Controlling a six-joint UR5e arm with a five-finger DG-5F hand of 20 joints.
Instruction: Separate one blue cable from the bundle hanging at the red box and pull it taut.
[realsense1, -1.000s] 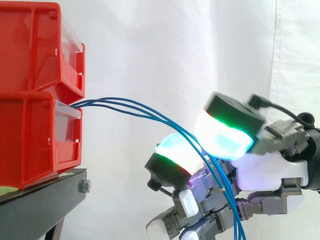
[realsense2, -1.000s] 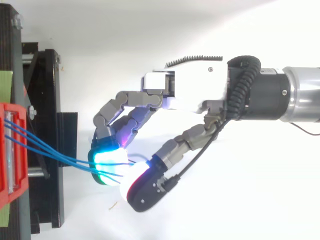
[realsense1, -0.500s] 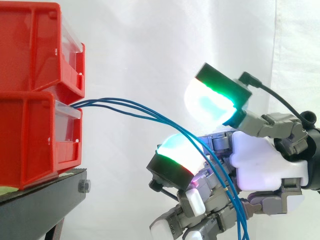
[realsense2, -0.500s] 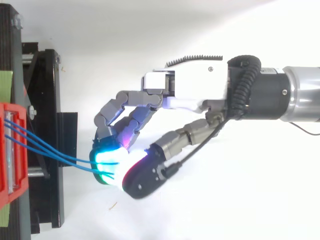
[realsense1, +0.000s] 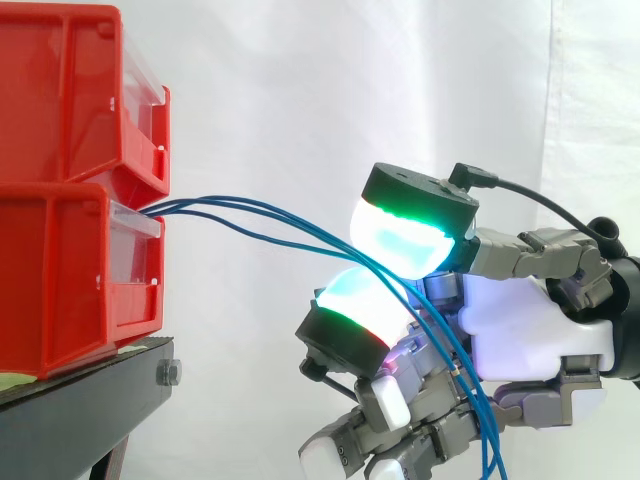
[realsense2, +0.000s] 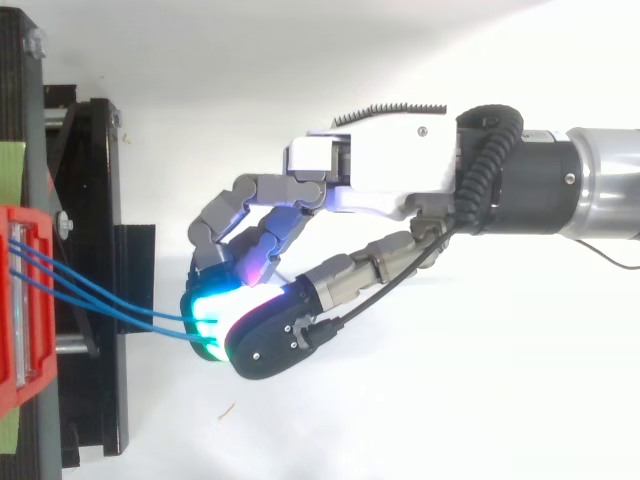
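Pinching hand: grey-and-white robot hand (realsense1: 520, 330) with curled fingers, its thumb brought down against one finger.
Pads: the thumb's pad (realsense1: 405, 235) glows green and cyan and sits on top of a cyan finger pad (realsense1: 350, 305). The two meet where the cables pass.
Cables: three thin blue cables (realsense1: 250, 215) come out of the clear front of the lower red plastic bin (realsense1: 60, 280). They arc right and fan slightly apart, run in between the two pads, then drop past the palm to the bottom edge.
Grip detail: cannot tell how many of the cables are clamped.
Other fingers: curled below, white pads low in the side view.
Bins: stacked upper red plastic bin (realsense1: 70, 90) over the lower one, on a black metal stand (realsense1: 80, 400).
Backdrop: white curtain (realsense1: 300, 100).
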